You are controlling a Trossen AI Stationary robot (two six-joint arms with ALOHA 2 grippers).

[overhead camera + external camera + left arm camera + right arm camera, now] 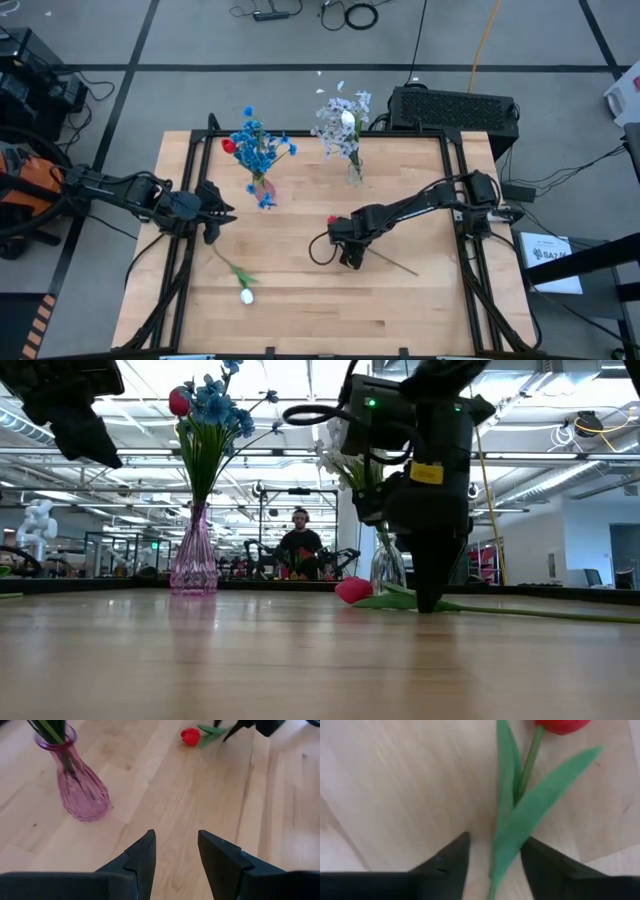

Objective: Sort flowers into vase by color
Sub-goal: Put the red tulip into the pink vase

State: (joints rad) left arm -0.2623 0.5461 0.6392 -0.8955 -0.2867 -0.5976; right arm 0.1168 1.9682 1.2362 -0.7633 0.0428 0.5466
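Right gripper (492,870): closest to the right wrist camera, down at the table surface right of centre, its two dark fingers narrowly apart on either side of the red tulip's stem and leaves.
Red tulip (560,725): lies flat on the wood near the middle of the table (300,320), bud toward the table's centre, its stem running out toward the right edge.
Left gripper (175,855): raised above the table near the left edge, fingers moderately apart and holding nothing, pointing across at the pink vase and the red tulip.
White tulip (246,296): lies flat toward the front edge, left of centre, just in front of the left gripper and well apart from both vases.
Open room: bare wood fills the front half of the table and the space between the two arms; a dark frame runs along the table's edges.
Pink vase (262,188): stands upright toward the back edge, left of centre, holding blue flowers (258,145) and one red bud.
Clear vase (354,172): stands upright near the back edge, right of the pink vase, holding lavender-white sprays (342,120).
Person (300,545): sits in the room far beyond the table.
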